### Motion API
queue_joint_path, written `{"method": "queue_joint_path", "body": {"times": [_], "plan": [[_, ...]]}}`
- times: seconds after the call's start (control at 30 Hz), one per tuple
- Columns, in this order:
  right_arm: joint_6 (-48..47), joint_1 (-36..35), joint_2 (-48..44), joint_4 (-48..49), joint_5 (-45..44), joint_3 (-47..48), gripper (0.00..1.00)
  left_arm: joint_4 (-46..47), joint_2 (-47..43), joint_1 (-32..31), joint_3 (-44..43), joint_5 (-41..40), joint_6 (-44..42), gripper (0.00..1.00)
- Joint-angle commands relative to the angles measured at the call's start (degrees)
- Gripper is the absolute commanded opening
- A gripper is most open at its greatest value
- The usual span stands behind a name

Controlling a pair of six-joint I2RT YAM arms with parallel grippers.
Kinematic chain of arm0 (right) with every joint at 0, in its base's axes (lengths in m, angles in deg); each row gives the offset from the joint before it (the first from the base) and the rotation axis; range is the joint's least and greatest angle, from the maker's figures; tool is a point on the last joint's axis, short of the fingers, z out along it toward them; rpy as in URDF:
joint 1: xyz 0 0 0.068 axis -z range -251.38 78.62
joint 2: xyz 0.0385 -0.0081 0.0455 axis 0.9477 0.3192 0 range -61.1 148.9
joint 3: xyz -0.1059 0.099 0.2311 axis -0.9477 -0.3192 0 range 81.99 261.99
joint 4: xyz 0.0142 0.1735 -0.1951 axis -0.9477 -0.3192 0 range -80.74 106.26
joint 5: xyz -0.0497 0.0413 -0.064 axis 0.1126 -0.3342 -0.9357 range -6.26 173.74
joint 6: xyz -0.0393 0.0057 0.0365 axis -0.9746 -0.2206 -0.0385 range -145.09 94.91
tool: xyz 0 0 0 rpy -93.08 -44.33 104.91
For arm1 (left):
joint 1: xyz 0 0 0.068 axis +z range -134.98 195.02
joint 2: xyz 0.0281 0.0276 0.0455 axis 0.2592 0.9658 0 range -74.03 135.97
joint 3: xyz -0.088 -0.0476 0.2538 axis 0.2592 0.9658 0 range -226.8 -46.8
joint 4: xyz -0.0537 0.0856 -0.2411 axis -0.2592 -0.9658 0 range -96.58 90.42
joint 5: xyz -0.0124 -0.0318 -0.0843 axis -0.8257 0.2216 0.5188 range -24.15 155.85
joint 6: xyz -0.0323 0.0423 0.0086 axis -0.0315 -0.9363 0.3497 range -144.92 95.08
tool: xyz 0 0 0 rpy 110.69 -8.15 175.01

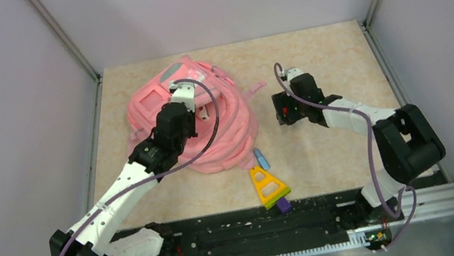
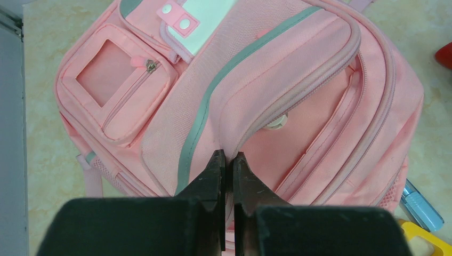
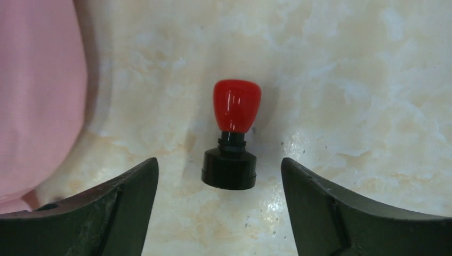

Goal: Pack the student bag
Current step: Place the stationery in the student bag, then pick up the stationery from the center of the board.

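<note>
The student bag (image 1: 236, 116) is a large pink backpack lying on the table at the back left, front pockets up; it also fills the left wrist view (image 2: 298, 80). My left gripper (image 1: 195, 105) (image 2: 227, 157) is shut on a fold of the bag's pink fabric at the zipper edge of a compartment, holding it raised. My right gripper (image 1: 286, 112) (image 3: 219, 162) is open just right of the bag, jaws wide either side of a small stamp (image 3: 233, 128) with a red knob and black base. The stamp stands on the table, untouched.
A yellow triangular ruler (image 1: 267, 186) lies in front of the bag, with a light blue pen-like item (image 1: 260, 158) by its tip and a purple piece (image 1: 284, 206) at its near end. Walls enclose the table on three sides.
</note>
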Motion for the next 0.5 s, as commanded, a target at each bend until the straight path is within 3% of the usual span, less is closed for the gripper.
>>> {"method": "queue_joint_path", "body": {"times": [0.0,0.33,0.47], "plan": [[-2.6,1.6,4.2,-3.5,2.7,3.9,0.79,4.7,-0.6,-0.1,-2.3,-0.9,0.5,0.00],[-3.0,1.6,8.6,-2.7,1.4,5.8,0.54,4.8,-0.3,-0.1,-2.2,-1.0,0.3,0.00],[-3.2,1.6,8.8,-2.6,0.6,5.6,0.52,4.8,-0.3,-0.1,-2.3,-0.8,0.3,0.00]]}}
